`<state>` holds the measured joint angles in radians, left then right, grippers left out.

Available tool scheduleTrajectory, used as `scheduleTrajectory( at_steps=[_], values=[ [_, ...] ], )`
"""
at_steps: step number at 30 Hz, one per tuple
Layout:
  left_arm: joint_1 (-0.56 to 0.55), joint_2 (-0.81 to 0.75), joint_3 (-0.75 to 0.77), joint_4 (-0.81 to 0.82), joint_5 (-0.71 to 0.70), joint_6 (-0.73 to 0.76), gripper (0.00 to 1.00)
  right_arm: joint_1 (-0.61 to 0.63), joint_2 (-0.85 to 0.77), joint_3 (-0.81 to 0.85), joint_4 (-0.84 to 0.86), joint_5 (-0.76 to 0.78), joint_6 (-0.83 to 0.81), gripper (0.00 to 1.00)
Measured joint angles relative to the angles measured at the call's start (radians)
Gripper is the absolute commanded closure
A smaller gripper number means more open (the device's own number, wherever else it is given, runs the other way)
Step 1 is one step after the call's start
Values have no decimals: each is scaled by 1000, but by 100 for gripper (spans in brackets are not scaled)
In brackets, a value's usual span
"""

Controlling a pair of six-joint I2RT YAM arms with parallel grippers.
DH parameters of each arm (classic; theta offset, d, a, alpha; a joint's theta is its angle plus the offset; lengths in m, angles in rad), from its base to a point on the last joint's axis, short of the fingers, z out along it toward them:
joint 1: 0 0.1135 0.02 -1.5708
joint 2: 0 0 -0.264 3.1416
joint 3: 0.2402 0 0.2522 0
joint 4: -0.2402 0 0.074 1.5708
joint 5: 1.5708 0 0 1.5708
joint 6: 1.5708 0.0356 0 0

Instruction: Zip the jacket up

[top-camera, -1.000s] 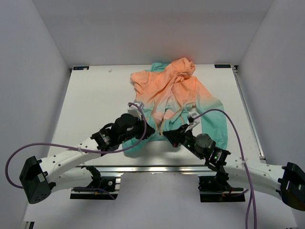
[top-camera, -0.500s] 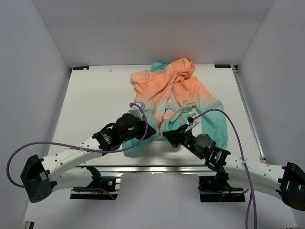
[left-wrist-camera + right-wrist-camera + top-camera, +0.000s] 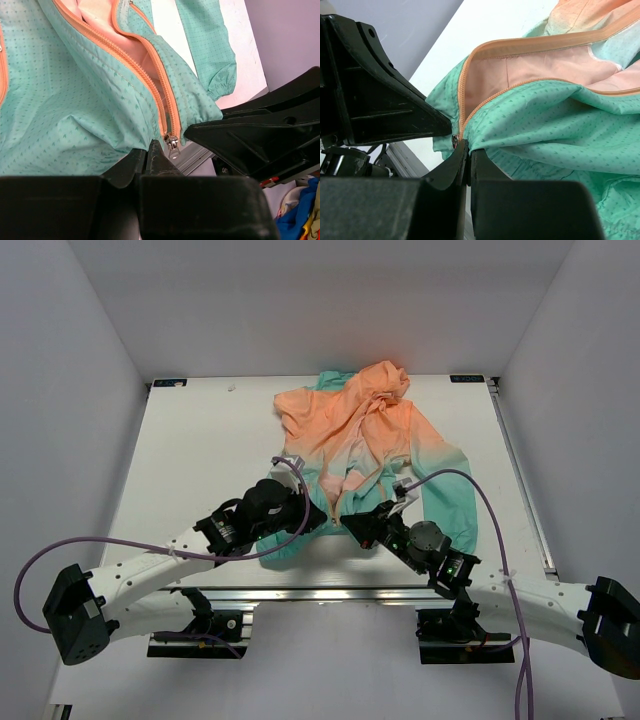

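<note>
The jacket [image 3: 370, 430] lies spread on the white table [image 3: 190, 450], with the orange hood at the back and the teal hem toward me. Its orange zipper [image 3: 150, 80] is open above the metal slider [image 3: 172, 144], which sits at the bottom hem. My left gripper [image 3: 318, 520] is shut on the teal hem just left of the slider [image 3: 151, 149]. My right gripper [image 3: 352, 525] is shut on the teal hem just right of the slider [image 3: 454, 141]. The two grippers nearly touch. In the right wrist view [image 3: 468, 150] the teal fabric bunches over the jaws.
The hem lies close to the table's front edge, with the aluminium rail [image 3: 330, 592] just below it. Purple cables [image 3: 480, 490] loop over the right sleeve. White walls enclose the table on three sides. A small white scrap [image 3: 231, 388] lies at the back left.
The left arm has shifted very slightly. Both grippers stay shut at the hem beside the slider.
</note>
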<state>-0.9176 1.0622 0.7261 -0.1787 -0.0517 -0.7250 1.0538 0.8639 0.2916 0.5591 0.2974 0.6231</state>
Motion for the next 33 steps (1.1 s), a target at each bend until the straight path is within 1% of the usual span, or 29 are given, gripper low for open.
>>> scheduleTrajectory(
  at_steps=[9, 14, 20, 33],
  values=[
    [5, -14, 0, 8, 0, -17, 100, 0, -4, -72, 77, 41, 31, 100],
    [6, -25, -1, 11, 0, -19, 100, 0, -14, -113, 143, 42, 51, 100],
    [6, -30, -17, 24, 0, -25, 100, 0, -15, -119, 201, 29, 53, 100],
    [11, -29, -26, 54, 21, -33, 100, 0, -18, -119, 221, 14, 65, 100]
  ],
)
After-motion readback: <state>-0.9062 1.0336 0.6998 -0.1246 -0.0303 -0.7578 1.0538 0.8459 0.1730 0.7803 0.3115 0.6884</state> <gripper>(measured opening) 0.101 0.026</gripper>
